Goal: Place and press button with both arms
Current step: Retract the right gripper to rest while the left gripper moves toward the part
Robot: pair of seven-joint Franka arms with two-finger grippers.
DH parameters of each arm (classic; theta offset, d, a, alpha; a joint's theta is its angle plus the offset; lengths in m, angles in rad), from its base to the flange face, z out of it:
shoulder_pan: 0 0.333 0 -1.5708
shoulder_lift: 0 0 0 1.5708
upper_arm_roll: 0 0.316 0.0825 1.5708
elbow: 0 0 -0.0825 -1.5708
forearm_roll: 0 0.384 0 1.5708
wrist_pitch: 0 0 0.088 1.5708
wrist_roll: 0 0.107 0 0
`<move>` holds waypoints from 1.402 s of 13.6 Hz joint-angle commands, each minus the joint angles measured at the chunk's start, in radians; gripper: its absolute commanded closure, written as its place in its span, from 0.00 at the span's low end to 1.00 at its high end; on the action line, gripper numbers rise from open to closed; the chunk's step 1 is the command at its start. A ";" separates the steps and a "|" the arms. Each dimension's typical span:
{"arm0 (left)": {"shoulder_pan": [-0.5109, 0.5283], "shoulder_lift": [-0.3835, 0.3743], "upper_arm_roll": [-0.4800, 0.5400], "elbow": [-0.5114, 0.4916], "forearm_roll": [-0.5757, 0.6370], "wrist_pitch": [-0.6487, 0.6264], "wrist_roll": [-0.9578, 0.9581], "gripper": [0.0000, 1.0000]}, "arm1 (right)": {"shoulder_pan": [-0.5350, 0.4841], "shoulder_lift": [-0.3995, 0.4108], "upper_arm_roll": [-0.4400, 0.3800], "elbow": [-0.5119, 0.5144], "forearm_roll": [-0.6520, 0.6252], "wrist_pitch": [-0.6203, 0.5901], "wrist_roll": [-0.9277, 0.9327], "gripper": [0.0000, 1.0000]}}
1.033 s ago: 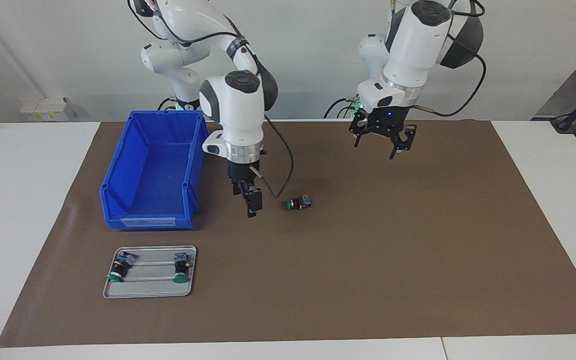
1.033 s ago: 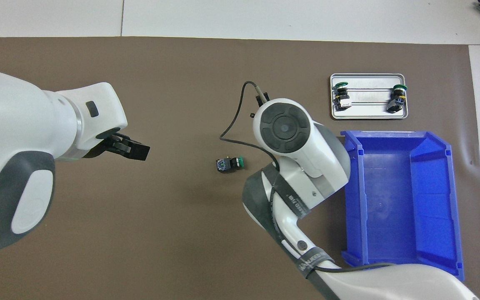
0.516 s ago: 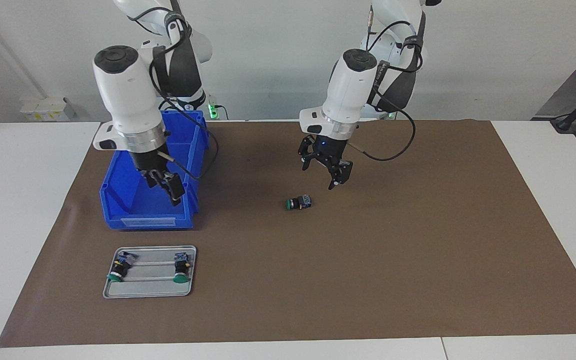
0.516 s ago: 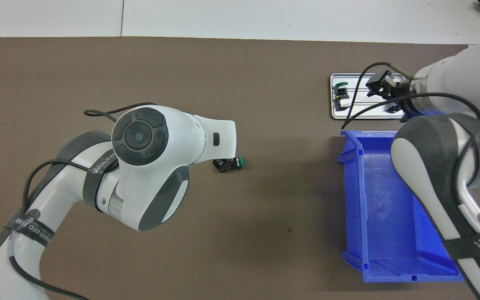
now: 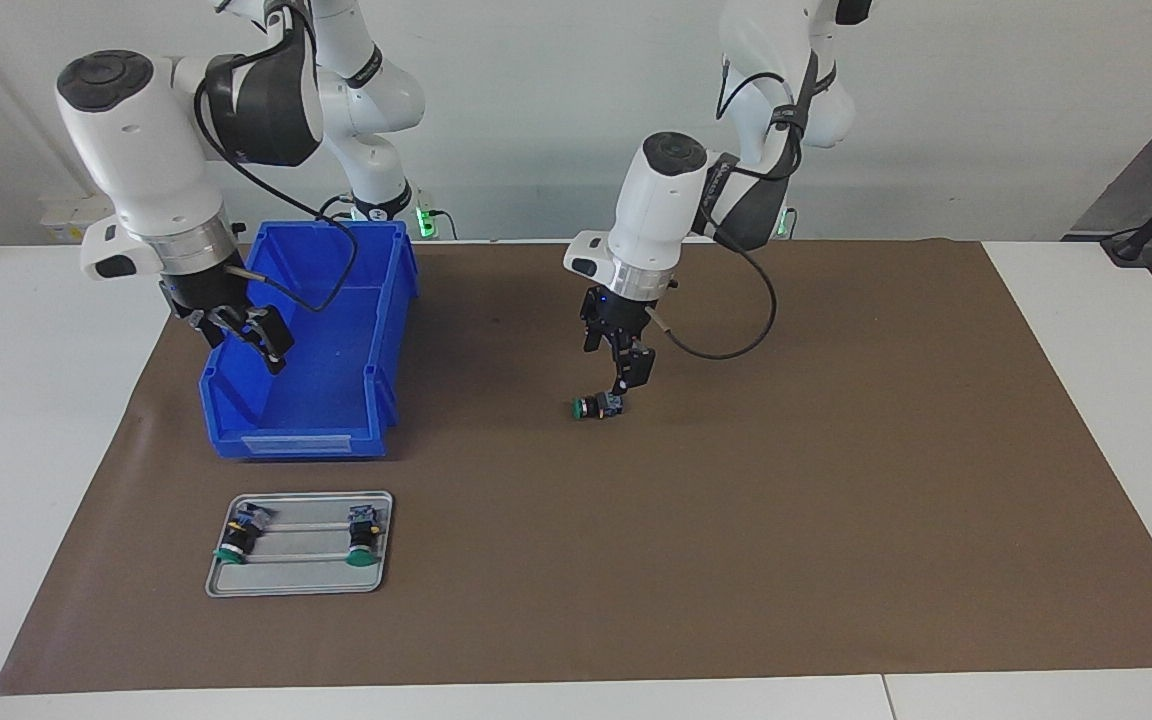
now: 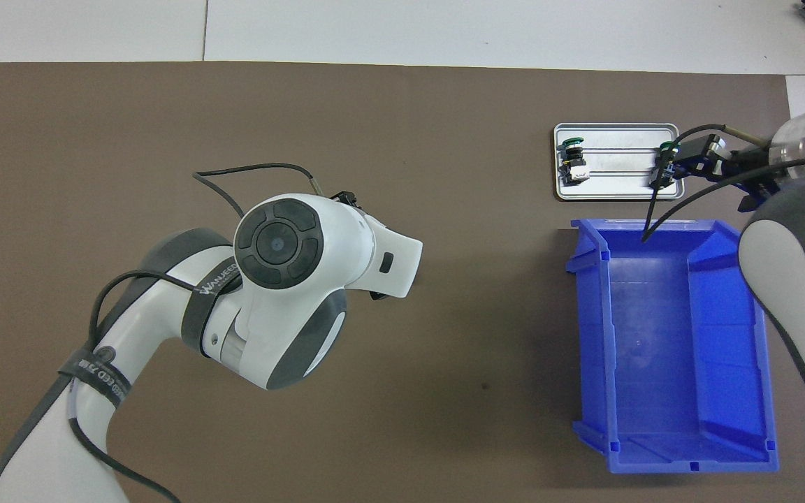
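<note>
A green-capped button (image 5: 596, 406) lies on its side on the brown mat, mid-table. My left gripper (image 5: 618, 395) is coming down toward it. It is open, with its fingertips still well above the button, and the button still rests on the mat. In the overhead view the left arm's wrist (image 6: 284, 244) hides the button. My right gripper (image 5: 246, 342) hangs open and empty in the air over the blue bin's (image 5: 306, 445) rim, on the tray's side.
A grey metal tray (image 5: 301, 582) with two more green-capped buttons (image 5: 236, 536) (image 5: 364, 540) lies farther from the robots than the bin, toward the right arm's end. The brown mat (image 5: 836, 500) covers most of the white table.
The left arm has swung in and is lowering its gripper toward the button. The right arm has drawn away from the button to above the bin. The button has not moved.
</note>
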 commanded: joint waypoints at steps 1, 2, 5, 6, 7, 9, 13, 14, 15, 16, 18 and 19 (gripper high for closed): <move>-0.029 0.059 0.015 0.000 -0.014 0.046 0.041 0.05 | -0.066 -0.070 0.005 -0.019 0.065 -0.068 -0.120 0.00; -0.036 0.062 0.015 -0.004 -0.014 0.047 0.069 0.06 | -0.083 -0.085 0.006 -0.013 0.076 -0.100 -0.134 0.00; -0.047 0.094 0.015 -0.006 -0.015 0.057 0.077 0.10 | -0.069 -0.119 0.014 0.070 0.068 -0.199 -0.133 0.00; -0.047 0.099 0.016 -0.007 -0.015 0.060 0.077 0.10 | -0.066 -0.127 0.017 0.070 0.059 -0.200 -0.133 0.00; -0.046 0.100 0.016 -0.013 -0.015 0.062 0.078 0.10 | -0.068 -0.130 0.017 0.062 0.061 -0.202 -0.130 0.00; -0.046 0.099 0.016 -0.035 -0.015 0.062 0.078 0.10 | -0.047 -0.148 0.019 0.027 0.062 -0.194 -0.133 0.00; -0.050 0.110 0.015 -0.073 -0.015 0.121 0.073 0.10 | -0.034 -0.135 0.016 0.065 0.056 -0.245 -0.287 0.00; -0.050 0.111 0.015 -0.076 -0.015 0.141 0.072 0.10 | -0.033 -0.135 0.014 0.065 0.055 -0.262 -0.300 0.00; -0.050 0.114 0.015 -0.076 -0.015 0.154 0.072 0.10 | -0.034 -0.136 0.016 0.064 0.055 -0.272 -0.305 0.00; -0.050 0.120 0.015 -0.078 -0.015 0.158 0.072 0.10 | -0.033 -0.138 0.016 0.064 0.055 -0.269 -0.305 0.00; -0.064 0.126 0.015 -0.089 -0.017 0.187 0.067 0.10 | -0.025 -0.145 0.016 0.052 0.053 -0.268 -0.293 0.00; -0.064 0.126 0.015 -0.089 -0.017 0.191 0.067 0.10 | -0.023 -0.145 0.017 0.052 0.055 -0.268 -0.290 0.00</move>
